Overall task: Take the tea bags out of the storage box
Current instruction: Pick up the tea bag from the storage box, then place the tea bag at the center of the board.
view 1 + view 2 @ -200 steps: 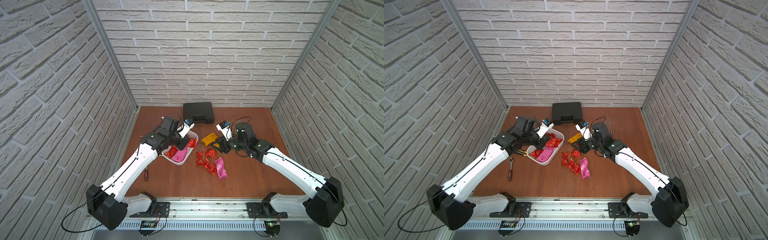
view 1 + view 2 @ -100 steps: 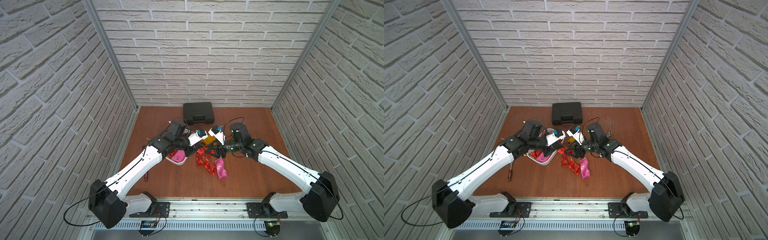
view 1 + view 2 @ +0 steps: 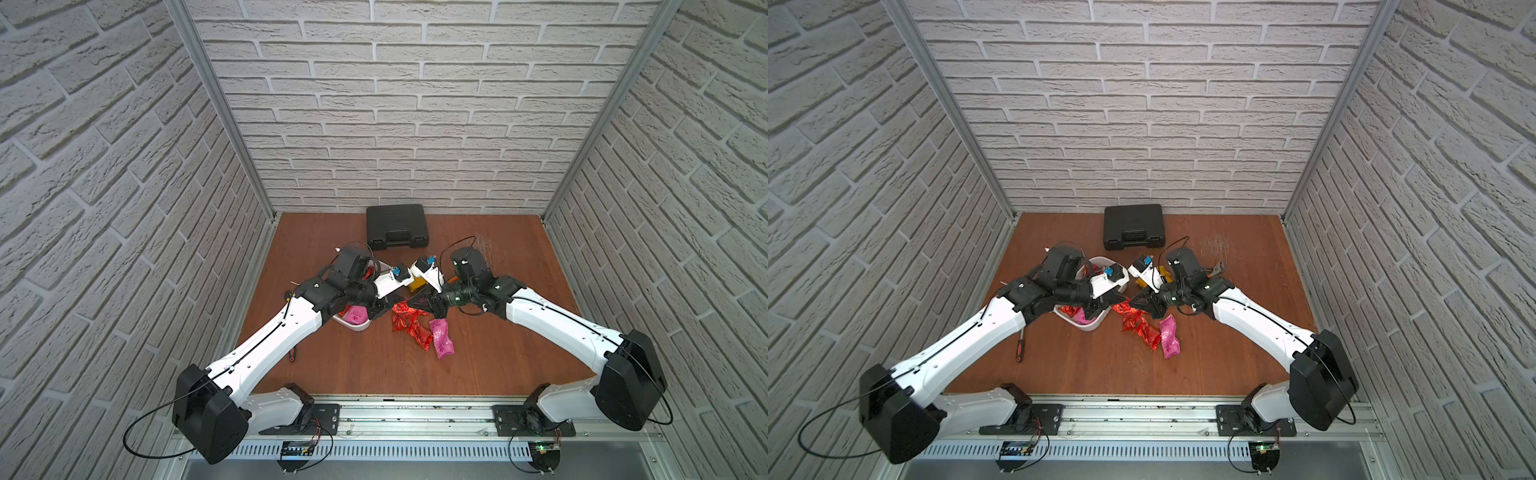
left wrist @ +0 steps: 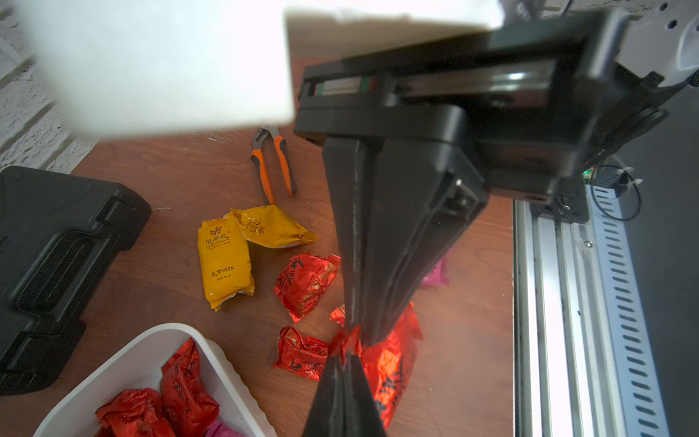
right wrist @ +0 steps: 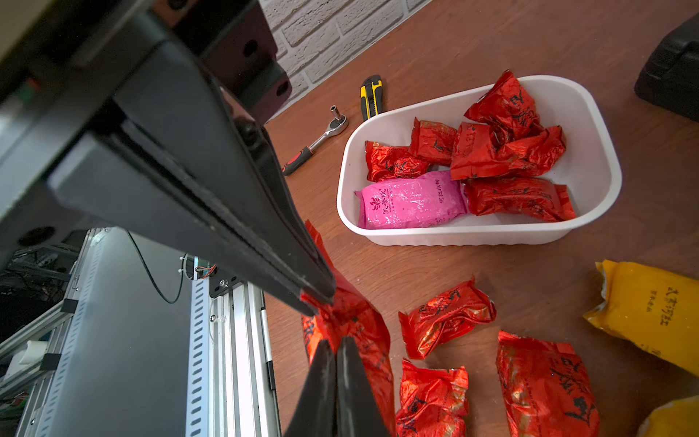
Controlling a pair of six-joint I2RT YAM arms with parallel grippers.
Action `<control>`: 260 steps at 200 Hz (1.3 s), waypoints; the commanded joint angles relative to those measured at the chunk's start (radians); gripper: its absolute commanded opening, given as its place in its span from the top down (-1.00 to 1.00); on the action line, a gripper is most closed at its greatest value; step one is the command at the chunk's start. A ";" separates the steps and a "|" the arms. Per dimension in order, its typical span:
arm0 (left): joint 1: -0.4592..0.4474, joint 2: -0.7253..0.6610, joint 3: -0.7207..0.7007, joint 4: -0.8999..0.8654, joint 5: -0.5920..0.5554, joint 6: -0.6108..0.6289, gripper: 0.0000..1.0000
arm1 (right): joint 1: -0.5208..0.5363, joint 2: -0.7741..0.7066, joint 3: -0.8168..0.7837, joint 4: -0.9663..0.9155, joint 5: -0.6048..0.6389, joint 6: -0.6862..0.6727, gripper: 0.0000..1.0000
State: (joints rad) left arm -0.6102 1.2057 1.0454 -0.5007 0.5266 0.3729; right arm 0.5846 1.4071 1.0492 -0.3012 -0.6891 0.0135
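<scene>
The white storage box (image 5: pixel 590 151) (image 3: pixel 357 326) (image 3: pixel 1088 326) holds several red tea bags (image 5: pixel 507 151) and a pink one (image 5: pixel 412 204). More red tea bags (image 3: pixel 415 330), a pink one (image 3: pixel 441 343) and yellow ones (image 4: pixel 225 261) lie on the table to its right. My two grippers meet tip to tip just right of the box. The left gripper (image 4: pixel 346 355) (image 3: pixel 1126 299) is shut on the crimped edge of one red tea bag (image 4: pixel 393 359) (image 5: pixel 359 329). The right gripper (image 5: pixel 336 348) (image 3: pixel 1133 300) is shut on the same bag from the opposite side.
A black hard case (image 3: pixel 397 226) stands at the back. Orange-handled pliers (image 4: pixel 274 162) lie to the right of the yellow bags. A ratchet (image 5: pixel 321 140) and a utility knife (image 5: pixel 372 96) lie left of the box.
The left arm swung right, out over the box's right side, with a red tea bag. The right gripper moved left to meet it and went from open to shut.
</scene>
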 commanded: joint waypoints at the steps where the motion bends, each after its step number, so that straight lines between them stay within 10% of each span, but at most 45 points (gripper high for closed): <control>1: -0.003 -0.051 -0.004 0.099 0.008 -0.022 1.00 | 0.004 -0.029 -0.008 -0.011 0.039 0.017 0.95; 6: -0.003 -0.054 -0.007 0.109 -0.007 -0.035 0.97 | 0.004 -0.035 -0.008 -0.010 0.045 0.024 0.95; 17: -0.001 -0.065 -0.017 0.149 -0.068 -0.083 -0.01 | 0.004 -0.050 -0.011 -0.018 0.075 0.042 0.95; 29: 0.002 -0.084 -0.039 0.209 -0.155 -0.140 -0.58 | 0.003 -0.073 -0.016 -0.043 0.134 0.086 0.95; 70: 0.052 -0.158 -0.167 0.434 -0.519 -0.553 -0.96 | -0.017 -0.176 -0.112 -0.184 0.459 0.326 0.95; 118: 0.155 -0.103 -0.200 0.282 -0.647 -1.064 -0.96 | -0.153 -0.272 -0.264 -0.294 0.631 0.600 0.95; 185: 0.220 0.044 -0.130 0.069 -0.583 -1.249 -0.65 | -0.246 -0.102 -0.307 -0.137 0.484 0.571 0.93; 230: 0.263 0.156 -0.062 -0.049 -0.598 -1.302 -0.41 | -0.254 -0.092 -0.293 -0.182 0.565 0.567 0.10; 260: 0.271 0.207 -0.053 -0.039 -0.599 -1.344 -0.33 | -0.264 -0.180 -0.261 -0.257 0.630 0.541 -0.09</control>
State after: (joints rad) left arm -0.3504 1.3849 0.9752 -0.5144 -0.0624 -0.9188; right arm 0.3309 1.3083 0.7486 -0.5072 -0.1265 0.5800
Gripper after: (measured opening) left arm 0.685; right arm 0.537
